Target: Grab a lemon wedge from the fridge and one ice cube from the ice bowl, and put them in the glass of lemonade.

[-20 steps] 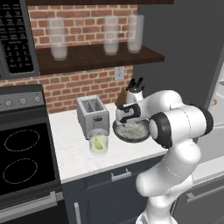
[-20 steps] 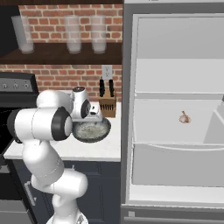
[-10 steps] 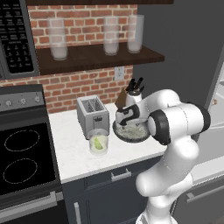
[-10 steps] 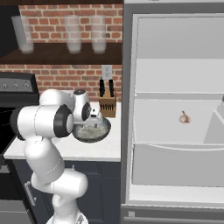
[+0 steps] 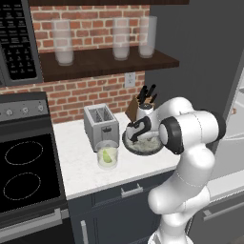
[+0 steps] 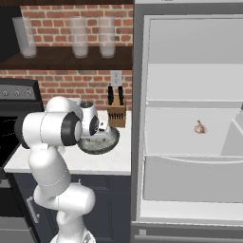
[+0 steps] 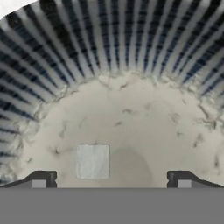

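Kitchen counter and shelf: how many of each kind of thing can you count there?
Frosted glasses on the shelf: 3
Glass of lemonade: 1
Toaster: 1
Ice bowl: 1
Knife block: 1
Total: 7

Glossy white rounded arm (image 5: 190,143) segments with dark joint bands.
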